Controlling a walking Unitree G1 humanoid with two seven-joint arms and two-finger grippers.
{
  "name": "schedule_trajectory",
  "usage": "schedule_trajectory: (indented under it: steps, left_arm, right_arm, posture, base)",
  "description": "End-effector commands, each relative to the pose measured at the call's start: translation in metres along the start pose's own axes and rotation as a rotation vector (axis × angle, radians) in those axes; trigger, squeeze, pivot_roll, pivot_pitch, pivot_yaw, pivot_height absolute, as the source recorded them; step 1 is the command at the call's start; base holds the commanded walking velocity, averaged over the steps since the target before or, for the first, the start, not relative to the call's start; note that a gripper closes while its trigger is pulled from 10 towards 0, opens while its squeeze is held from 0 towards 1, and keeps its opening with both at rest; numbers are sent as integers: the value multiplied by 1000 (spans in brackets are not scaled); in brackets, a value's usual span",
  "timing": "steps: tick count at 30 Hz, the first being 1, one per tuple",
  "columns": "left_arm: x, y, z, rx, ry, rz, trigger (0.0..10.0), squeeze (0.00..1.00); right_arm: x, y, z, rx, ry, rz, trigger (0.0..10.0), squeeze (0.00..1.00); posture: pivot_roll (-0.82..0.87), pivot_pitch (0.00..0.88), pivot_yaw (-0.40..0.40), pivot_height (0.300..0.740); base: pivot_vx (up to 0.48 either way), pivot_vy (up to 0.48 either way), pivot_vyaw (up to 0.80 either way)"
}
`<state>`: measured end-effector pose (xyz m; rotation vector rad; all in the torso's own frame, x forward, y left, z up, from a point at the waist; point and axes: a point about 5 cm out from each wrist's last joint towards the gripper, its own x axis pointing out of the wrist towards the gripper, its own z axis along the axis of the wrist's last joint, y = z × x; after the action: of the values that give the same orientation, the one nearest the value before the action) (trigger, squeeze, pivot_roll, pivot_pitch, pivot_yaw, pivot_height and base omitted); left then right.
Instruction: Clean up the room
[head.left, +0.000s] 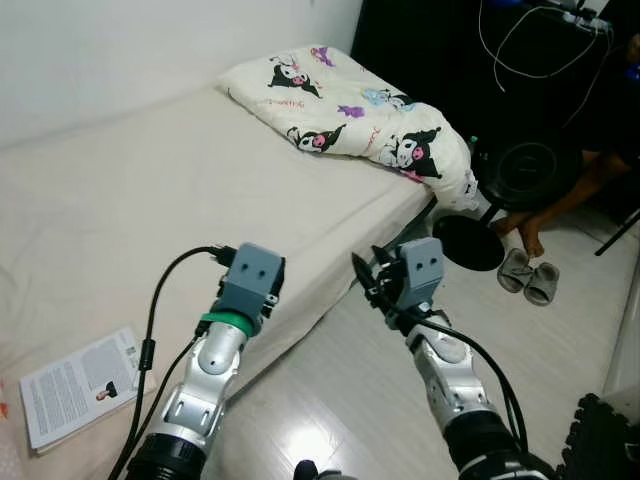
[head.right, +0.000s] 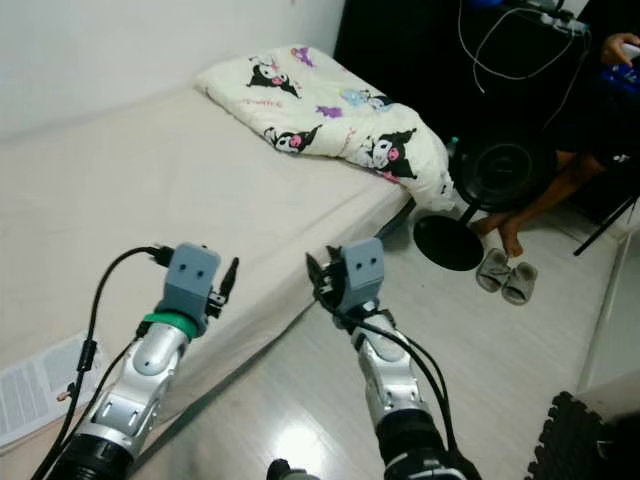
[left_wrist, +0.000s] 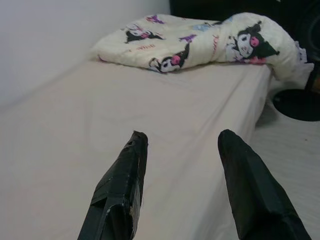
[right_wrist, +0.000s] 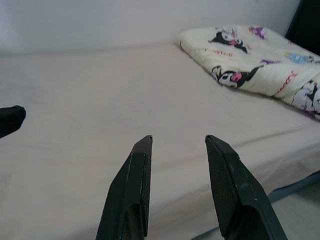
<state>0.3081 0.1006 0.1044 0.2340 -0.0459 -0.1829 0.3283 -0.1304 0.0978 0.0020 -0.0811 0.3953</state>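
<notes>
Two grippers up by the bed, both w/ fingers apart, holding nothing.

The left gripper (left_wrist: 180, 150) hangs over the bed (head.left: 150, 190) near its front edge, fingers spread, nothing between them. The right gripper (right_wrist: 175, 150) is just off the bed's front edge, over the floor (head.left: 330, 400), fingers also apart & bare. A blanket (head.left: 350, 110) w/ cartoon pics lies bunched up at the bed's far right corner, spilling a bit over the edge. A book w/ a printed cover lies on the bed's near left corner. On the floor past the bed's right end sit a round black fan base (head.left: 468, 242) & a pair of grey slippers (head.left: 527, 276). A person's foot (head.left: 528, 234) is just beside the slippers.
</notes>
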Motion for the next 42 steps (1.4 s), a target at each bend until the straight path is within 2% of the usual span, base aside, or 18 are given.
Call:
schedule_trajectory:
  steps: [1, 17, 23, 37, 40, 42]
  left_arm:
    - [-1, -4, -3, 18, 14, -11, 10000, 0]
    - [0, -4, -3, 34, 12, -13, 10000, 0]
    - [1, -4, -7, 38, 49, -14, 10000, 0]
    - [2, -5, -5, 52, 33, -24, 10000, 0]
    - [2, -6, -5, 47, 38, -33, 10000, 0]
    - [-2, -9, -9, 10, 51, -53, 10000, 0]
  right_arm:
    - [-3, -3, -4, 2, 21, -9, 10000, 0]
    - [-2, -2, -3, 1, 20, -7, 10000, 0]
    - [-1, -2, -3, 1, 19, -6, 10000, 0]
    - [-1, -1, -3, 4, 18, -7, 10000, 0]
    - [-1, 0, -3, 4, 17, -7, 10000, 0]
    - [-1, 1, -3, 11, 13, -4, 10000, 0]
  posture:
    - [-6, 34, -79, 723]
    - [-10, 26, -75, 723]
    - [-10, 21, -70, 723]
    - [-9, 23, -65, 723]
    - [-9, 23, -64, 723]
    - [-10, 23, -62, 723]
  base:
    - [0, 0, 0]
    - [0, -376, 0]
    - [0, 0, 0]
    - [0, 0, 0]
    - [0, 0, 0]
    - [0, 0, 0]
